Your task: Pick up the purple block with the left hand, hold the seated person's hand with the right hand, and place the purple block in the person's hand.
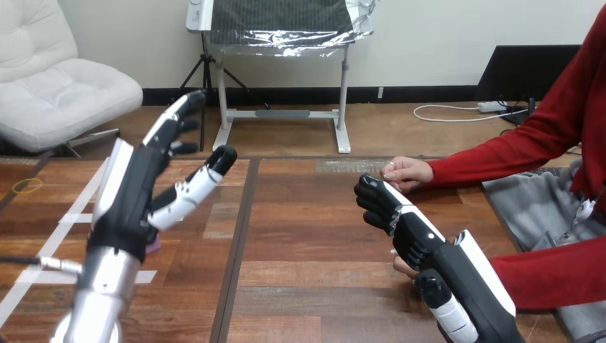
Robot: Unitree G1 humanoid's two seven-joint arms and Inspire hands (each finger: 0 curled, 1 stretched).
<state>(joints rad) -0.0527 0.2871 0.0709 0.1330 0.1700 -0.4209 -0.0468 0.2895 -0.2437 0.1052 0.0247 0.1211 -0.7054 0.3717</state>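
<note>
Forearm of the left arm [100, 293]: silver, seen nearest, standing up from the bottom edge at the left.
Right hand [421, 243]: placed at the lower right, back upward, over the person's nearer hand; whether a grip is made cannot be told.
Person's nearer hand [399, 266]: a small part is seen under the right hand's edge.
Left hand [132, 193]: held up above the table, opened wide, fingers straight, thumb spread; nothing is gripped.
Purple block [154, 246]: laid on the table [300, 243], largely hidden behind the left hand's base.
Person's farther hand [407, 173]: rested on the table beyond the right hand, loosely closed.
</note>
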